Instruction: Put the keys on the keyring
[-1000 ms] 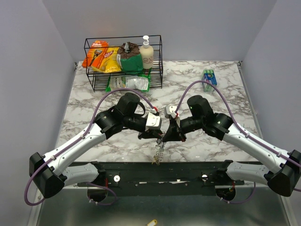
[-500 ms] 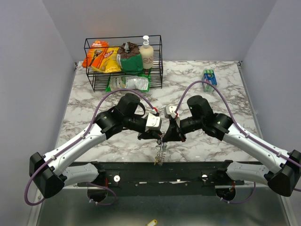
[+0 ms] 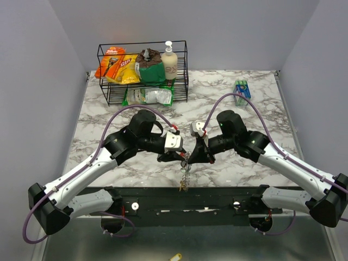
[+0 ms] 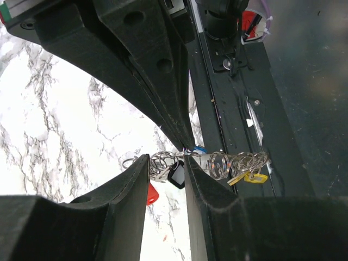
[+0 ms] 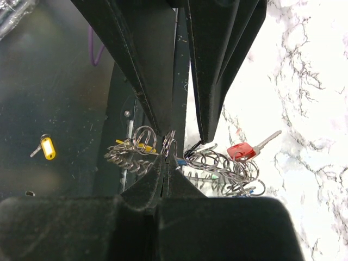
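Observation:
My two grippers meet above the table's near edge, the left gripper [image 3: 181,157] facing the right gripper [image 3: 191,158]. The thin wire keyring [image 4: 206,155] runs between them, threaded with small split rings. A bunch of keys [image 3: 185,177] hangs from it. My right gripper [image 5: 165,166] is shut on the wire. My left gripper [image 4: 166,159] stands open, with a black-tagged key [image 4: 176,175] and rings in the gap. A red key [image 5: 242,150] hangs on the table side and a yellow-tagged key [image 4: 254,177] on the outer side.
A black wire rack [image 3: 106,87] with snack bags and a soap bottle [image 3: 169,61] stands at the back left. A blue-green box [image 3: 242,88] lies at the back right. The black base rail [image 3: 217,197] runs under the hanging keys. A loose yellow-tagged key [image 5: 48,147] lies on the dark floor.
My left arm has drawn back to the left and a little lower, its gripper still at the ring. The right arm and the hanging keys have barely moved.

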Controlling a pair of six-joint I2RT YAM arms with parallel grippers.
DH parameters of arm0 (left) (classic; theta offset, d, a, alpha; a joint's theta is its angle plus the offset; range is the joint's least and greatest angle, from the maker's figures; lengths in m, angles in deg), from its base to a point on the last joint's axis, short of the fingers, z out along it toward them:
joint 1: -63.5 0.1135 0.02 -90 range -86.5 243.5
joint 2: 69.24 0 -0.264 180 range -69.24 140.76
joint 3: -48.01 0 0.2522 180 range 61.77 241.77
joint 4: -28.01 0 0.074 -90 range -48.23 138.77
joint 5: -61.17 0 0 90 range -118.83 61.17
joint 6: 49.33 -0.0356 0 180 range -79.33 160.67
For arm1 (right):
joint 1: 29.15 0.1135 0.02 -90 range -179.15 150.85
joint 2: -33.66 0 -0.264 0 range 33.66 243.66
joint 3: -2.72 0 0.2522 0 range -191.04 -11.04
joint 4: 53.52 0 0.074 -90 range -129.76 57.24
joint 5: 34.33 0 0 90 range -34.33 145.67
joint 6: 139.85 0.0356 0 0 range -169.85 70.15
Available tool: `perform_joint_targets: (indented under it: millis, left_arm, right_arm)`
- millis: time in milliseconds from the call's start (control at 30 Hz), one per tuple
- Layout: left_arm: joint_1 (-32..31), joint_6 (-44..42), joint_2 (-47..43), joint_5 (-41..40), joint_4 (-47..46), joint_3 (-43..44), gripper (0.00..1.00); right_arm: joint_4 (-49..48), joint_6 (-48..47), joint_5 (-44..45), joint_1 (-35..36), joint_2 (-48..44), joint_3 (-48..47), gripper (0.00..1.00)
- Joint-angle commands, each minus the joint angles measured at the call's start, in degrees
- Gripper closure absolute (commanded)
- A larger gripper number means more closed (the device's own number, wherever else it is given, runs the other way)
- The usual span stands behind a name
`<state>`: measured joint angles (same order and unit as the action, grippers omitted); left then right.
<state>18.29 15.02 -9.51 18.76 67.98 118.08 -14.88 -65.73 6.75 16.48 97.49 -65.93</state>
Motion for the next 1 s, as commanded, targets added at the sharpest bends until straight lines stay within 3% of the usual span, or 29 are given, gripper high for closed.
perform_joint_targets:
  millis: [0,700,833,967]
  left_arm:
    - [0.1,0.8,0.9,0.7,-0.7,-0.2,0.62]
    - [-0.1,0.2,3.4,0.9,0.0,0.8,0.71]
    - [-0.2,0.2,1.2,-0.5,-0.8,0.9,0.63]
    - [-0.2,0.8,0.2,-0.1,-0.7,1.2,0.61]
  right_arm:
    - [-3.0,0.7,-0.3,-0.1,-1.5,0.3,0.99]
    - [-3.5,0.8,-0.2,-0.1,-1.2,0.5,0.99]
    - [-3.5,0.8,-0.3,-0.2,-1.3,0.6,0.99]
    - [-3.5,0.8,-0.2,-0.2,-1.2,0.7,0.99]
